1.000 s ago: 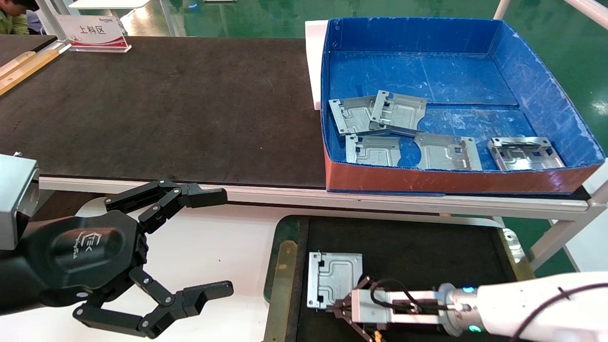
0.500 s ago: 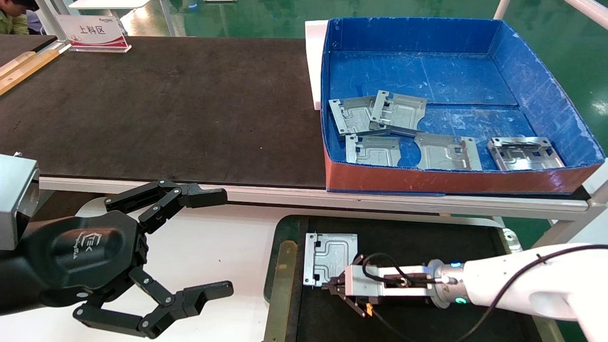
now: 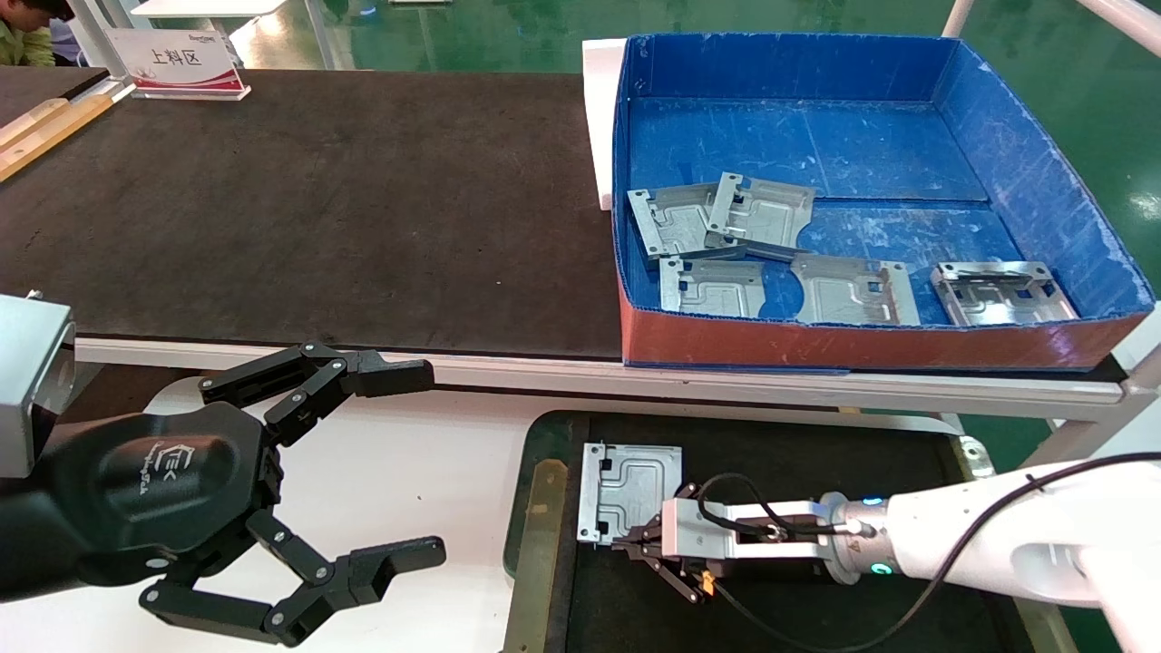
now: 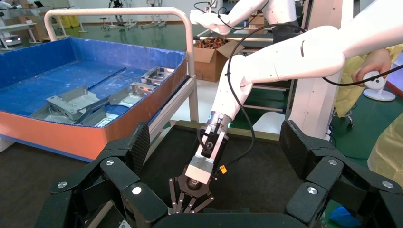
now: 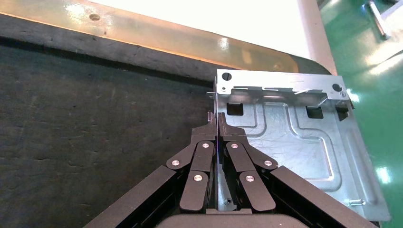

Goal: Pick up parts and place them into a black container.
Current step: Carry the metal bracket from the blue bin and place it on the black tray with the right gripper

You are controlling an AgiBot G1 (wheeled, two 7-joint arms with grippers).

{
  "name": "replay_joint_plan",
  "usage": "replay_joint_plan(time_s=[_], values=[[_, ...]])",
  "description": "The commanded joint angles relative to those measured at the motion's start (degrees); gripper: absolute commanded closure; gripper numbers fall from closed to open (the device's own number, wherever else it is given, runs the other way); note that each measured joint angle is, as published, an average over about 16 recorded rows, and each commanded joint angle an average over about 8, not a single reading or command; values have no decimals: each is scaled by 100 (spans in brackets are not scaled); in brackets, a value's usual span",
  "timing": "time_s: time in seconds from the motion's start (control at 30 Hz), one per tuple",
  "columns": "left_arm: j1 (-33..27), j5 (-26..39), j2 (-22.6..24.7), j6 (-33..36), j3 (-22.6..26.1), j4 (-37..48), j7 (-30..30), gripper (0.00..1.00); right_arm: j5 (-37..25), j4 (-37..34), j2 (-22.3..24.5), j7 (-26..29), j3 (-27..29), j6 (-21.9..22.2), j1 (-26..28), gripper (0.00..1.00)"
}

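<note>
One part (image 3: 628, 490) in right tool (image 3: 635, 545), five parts (image 3: 760, 251) in blue box (image 3: 1025, 163)

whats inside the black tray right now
One metal plate lies near the left end of the black tray, its edge pinched by the right hand. The rest of the visible floor is bare; the arm covers part of it.
</note>
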Motion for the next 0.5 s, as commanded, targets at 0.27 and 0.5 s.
replay_joint_plan(time_s=[0.27,0.5], values=[[0,0,0,0,0,0,0,0,8,-229,-38,-148,8,-38,101,0],[0,0,0,0,0,0,0,0,34,-322,-28,-241,24,-86,132,0]])
